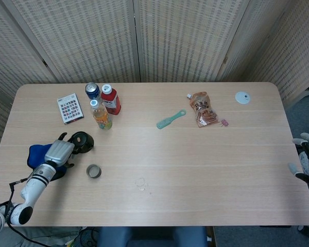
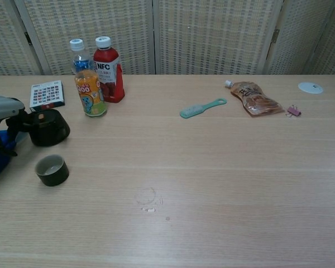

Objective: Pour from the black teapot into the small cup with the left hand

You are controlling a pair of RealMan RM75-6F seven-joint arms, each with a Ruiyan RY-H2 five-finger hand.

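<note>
One risk dominates — the left hand (image 2: 3,107) grips the squat black teapot (image 2: 49,127) by its handle side on the desk; a loose hold could slop past the small dark cup (image 2: 51,170) just beside it.

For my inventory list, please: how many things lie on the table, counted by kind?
Bottles: 2 (orange, red)
Can: 1
Black teapot: 1
Small cup: 1
Card box: 1
Green brush: 1
Snack pouch: 1
Binder clip: 1
White disc: 1
Blue cloth: 1
Total: 11
</note>
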